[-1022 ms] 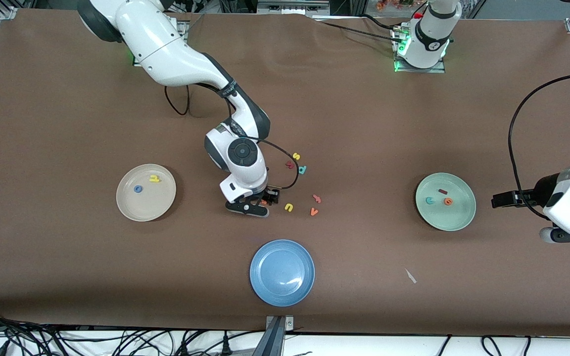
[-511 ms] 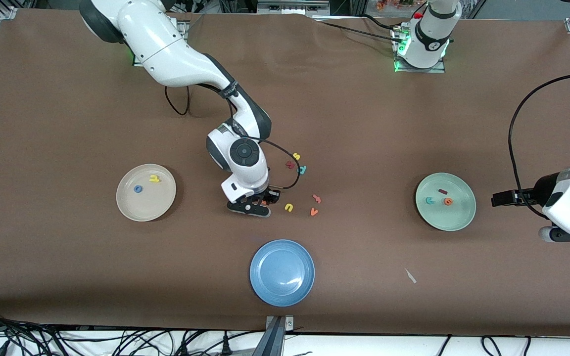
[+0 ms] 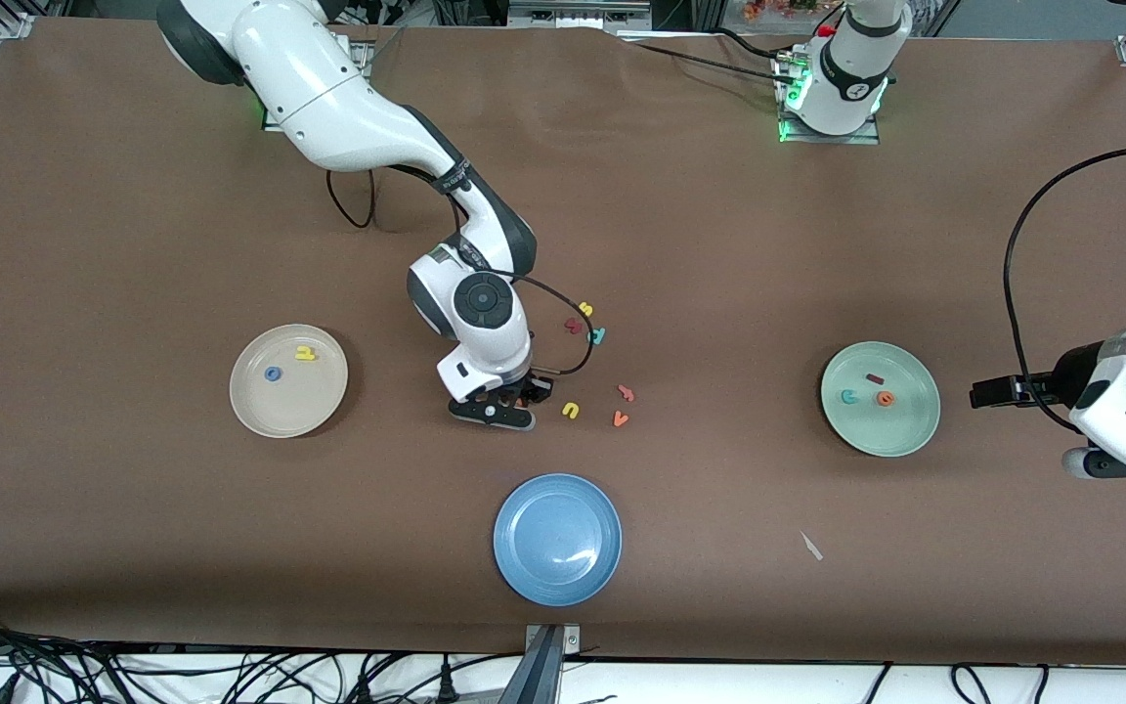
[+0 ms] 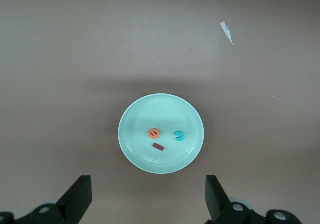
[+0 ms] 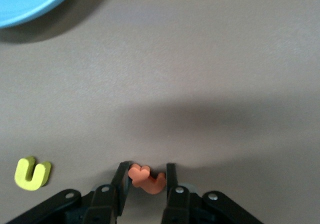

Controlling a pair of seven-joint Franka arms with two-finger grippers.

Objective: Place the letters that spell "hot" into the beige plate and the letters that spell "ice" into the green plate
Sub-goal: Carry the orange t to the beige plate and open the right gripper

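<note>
Right wrist view: right gripper (image 5: 145, 173), down at the table, fingers closed on the orange t (image 5: 146, 179). An off-centre pinch could let the foam letter twist free during lifting.

No printed label, brand, number or sign can be read on the arms or plates. The only readable characters are foam letters: a yellow h (image 3: 305, 354) and a blue o (image 3: 272, 374) in the round cream-beige plate (image 3: 255, 416); a teal c (image 3: 848, 396), an orange e (image 3: 885, 398) and a maroon bar i (image 3: 875, 378) in the round mint-green plate (image 3: 900, 440); a yellow u (image 3: 571, 411), an orange v (image 3: 620, 419) and several more on the brown bench (image 3: 133, 244); an orange t in the right gripper.
</note>
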